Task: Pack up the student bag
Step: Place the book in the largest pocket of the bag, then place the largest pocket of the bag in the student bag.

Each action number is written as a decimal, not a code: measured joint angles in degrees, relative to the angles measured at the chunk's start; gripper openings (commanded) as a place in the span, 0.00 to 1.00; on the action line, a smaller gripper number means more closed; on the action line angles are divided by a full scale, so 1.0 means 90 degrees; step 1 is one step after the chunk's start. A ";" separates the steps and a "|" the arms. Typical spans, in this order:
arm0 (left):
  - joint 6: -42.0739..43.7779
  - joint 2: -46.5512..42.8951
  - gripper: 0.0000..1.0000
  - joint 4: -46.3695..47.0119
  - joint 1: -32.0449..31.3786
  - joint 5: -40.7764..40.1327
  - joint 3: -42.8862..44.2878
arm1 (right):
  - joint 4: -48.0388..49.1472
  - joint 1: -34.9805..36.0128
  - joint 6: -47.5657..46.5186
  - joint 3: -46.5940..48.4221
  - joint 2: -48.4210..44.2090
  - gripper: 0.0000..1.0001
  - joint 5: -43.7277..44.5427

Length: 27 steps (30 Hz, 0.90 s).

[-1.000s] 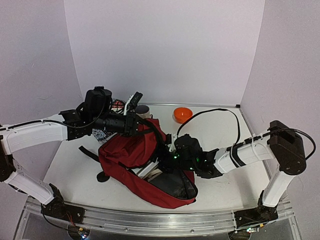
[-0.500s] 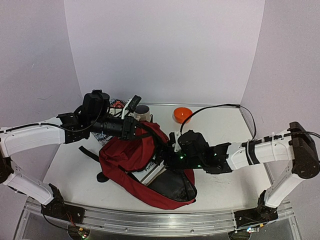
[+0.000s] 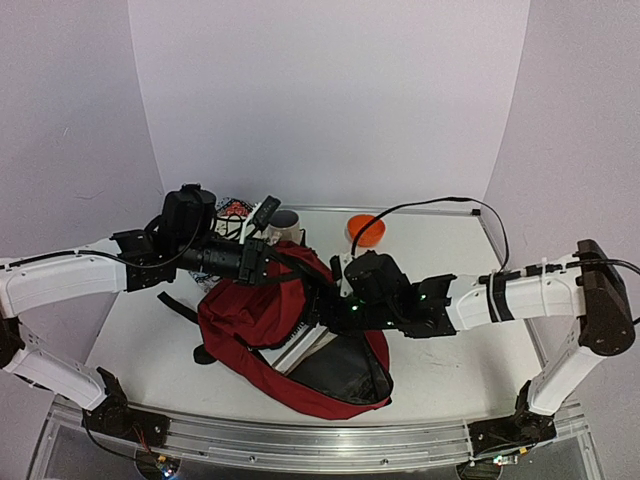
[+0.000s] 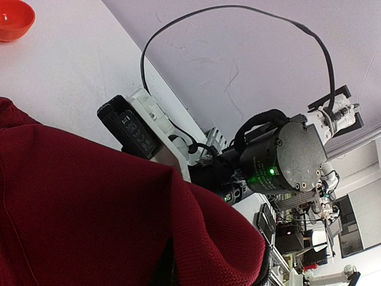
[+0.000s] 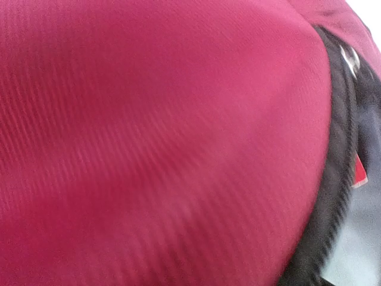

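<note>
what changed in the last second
The right gripper moved left and a little farther from the bases, along the bag's open mouth, with its arm stretched out straighter. The left gripper barely shifted at the bag's top. The bag and the orange bowl stayed put.

Left gripper: fingertips buried in the top fold of the bag, jaw state unreadable from above. They are also out of sight in its own wrist view, where red fabric covers the lower frame and the bowl is cut by the corner. Right gripper: fingers hidden behind the bag's rim, its wrist view a close blur of red fabric with a pale patch cut by the right edge. Cup and patterned item: half hidden behind the left arm; white contents in the bag partly covered, print too small to read.
</note>
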 measured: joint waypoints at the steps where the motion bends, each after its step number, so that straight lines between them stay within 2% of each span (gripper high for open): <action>1: 0.0000 -0.0006 0.05 0.0002 0.0000 0.0003 0.0000 | -0.0003 0.0000 -0.0027 0.0077 0.0053 0.74 0.0055; 4: -0.0002 -0.0009 0.05 -0.0001 0.0000 0.0060 0.0000 | -0.0036 0.0000 -0.0146 0.0331 0.0237 0.77 0.0225; 12: 0.0000 -0.0076 0.05 0.0017 -0.0002 0.0215 -0.0210 | -0.0457 0.0007 -0.0459 0.0135 -0.0042 0.98 0.0576; 21: 0.0006 -0.0075 0.05 0.0079 -0.0035 0.0502 -0.0394 | -0.1399 0.0005 -0.1191 -0.0203 -0.1318 0.98 0.0764; 27: 0.0067 0.0023 0.08 0.0176 -0.0292 0.0660 -0.0809 | -0.2373 -0.0047 -0.1624 -0.0203 -0.1615 0.98 0.1088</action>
